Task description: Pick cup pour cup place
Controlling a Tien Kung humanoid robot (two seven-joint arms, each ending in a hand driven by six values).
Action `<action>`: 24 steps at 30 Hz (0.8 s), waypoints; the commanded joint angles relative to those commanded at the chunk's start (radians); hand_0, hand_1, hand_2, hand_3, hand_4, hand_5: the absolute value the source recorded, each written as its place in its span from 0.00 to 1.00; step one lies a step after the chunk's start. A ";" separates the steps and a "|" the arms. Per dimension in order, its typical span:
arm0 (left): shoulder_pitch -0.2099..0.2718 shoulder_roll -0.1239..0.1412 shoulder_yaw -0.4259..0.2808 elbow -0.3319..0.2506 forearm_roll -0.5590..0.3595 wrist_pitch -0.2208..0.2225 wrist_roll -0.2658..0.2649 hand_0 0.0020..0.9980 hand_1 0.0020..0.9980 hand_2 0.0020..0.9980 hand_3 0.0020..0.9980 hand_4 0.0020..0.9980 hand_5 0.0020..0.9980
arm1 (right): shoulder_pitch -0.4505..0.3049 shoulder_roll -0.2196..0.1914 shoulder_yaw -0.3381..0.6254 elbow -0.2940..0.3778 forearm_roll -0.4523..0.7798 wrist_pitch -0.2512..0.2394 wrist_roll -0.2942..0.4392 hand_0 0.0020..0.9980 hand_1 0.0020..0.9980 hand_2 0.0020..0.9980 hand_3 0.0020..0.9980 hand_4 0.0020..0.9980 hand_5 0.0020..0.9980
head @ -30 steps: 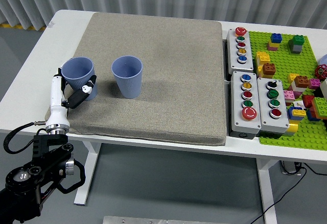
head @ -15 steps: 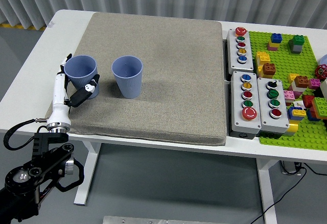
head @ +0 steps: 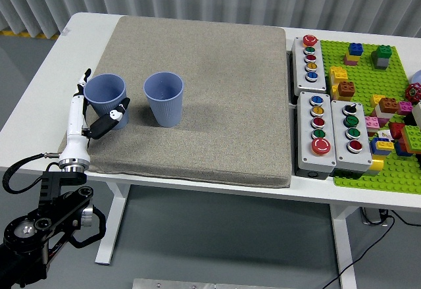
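Note:
Two blue plastic cups stand upright on the grey mat. The left cup is near the mat's left edge, and the right cup stands a short way to its right. My left hand reaches up from the lower left and brackets the left cup. Its white fingers lie straight along the cup's left side and the black-tipped thumb touches its lower right. The fingers are not curled round the cup. What is inside the cups cannot be seen. The right arm is out of view.
Right of the mat lie three grey button boxes. Beyond them a green baseplate carries several coloured bricks. The white table shows bare to the left of the mat.
My left hand has slid forward along the left cup and its fingers have straightened upward. The cup has shifted slightly right. The right cup has not moved.

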 joint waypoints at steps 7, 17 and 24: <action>0.013 0.006 -0.008 -0.011 0.019 -0.011 0.014 0.81 0.78 0.92 1.00 0.93 0.38 | -0.001 0.000 0.001 0.000 -0.001 -0.001 0.000 0.70 0.70 0.63 0.61 0.18 0.30; 0.047 0.034 -0.034 -0.056 0.062 -0.037 0.046 0.89 0.85 1.00 1.00 1.00 0.48 | 0.000 -0.002 0.003 0.000 -0.005 0.001 0.001 0.70 0.70 0.63 0.61 0.18 0.30; 0.090 0.058 -0.053 -0.092 0.082 -0.044 0.054 0.92 0.87 1.00 1.00 1.00 0.55 | -0.007 -0.001 0.006 0.000 -0.012 0.002 0.000 0.70 0.70 0.63 0.61 0.18 0.30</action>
